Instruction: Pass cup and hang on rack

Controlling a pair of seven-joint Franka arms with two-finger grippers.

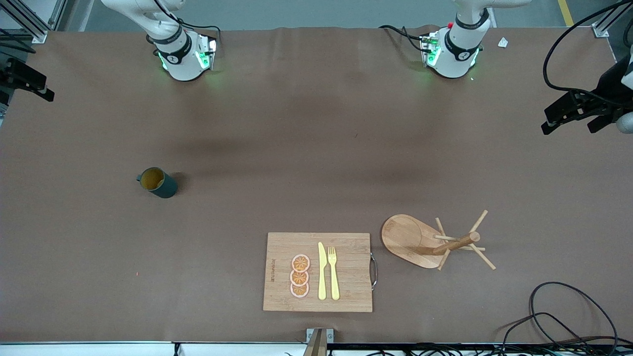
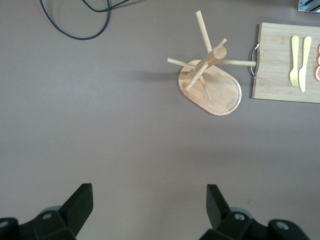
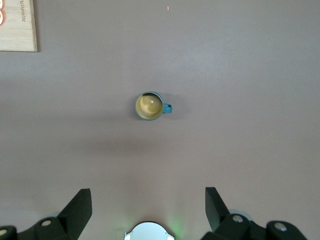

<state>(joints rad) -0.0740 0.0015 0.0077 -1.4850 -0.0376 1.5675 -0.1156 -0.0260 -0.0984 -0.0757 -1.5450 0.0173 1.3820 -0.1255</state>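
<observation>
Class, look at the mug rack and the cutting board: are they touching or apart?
Apart. The front view shows a strip of bare table between the rack's oval base and the cutting board's metal handle.

One small dark teal mug with an ochre inside (image 1: pixel 157 182) on the brown table (image 1: pixel 296 148), and one light wooden mug tree on an oval base (image 1: pixel 435 241). One rectangular bamboo cutting board (image 1: pixel 318 272), and on it three round orange slices (image 1: pixel 299 276), one pale yellow knife (image 1: pixel 322 271) and one pale yellow fork (image 1: pixel 334 273). Two white robot arm bases (image 1: pixel 183 54) and one black cable loop (image 1: pixel 568 316) at the table's near edge
</observation>
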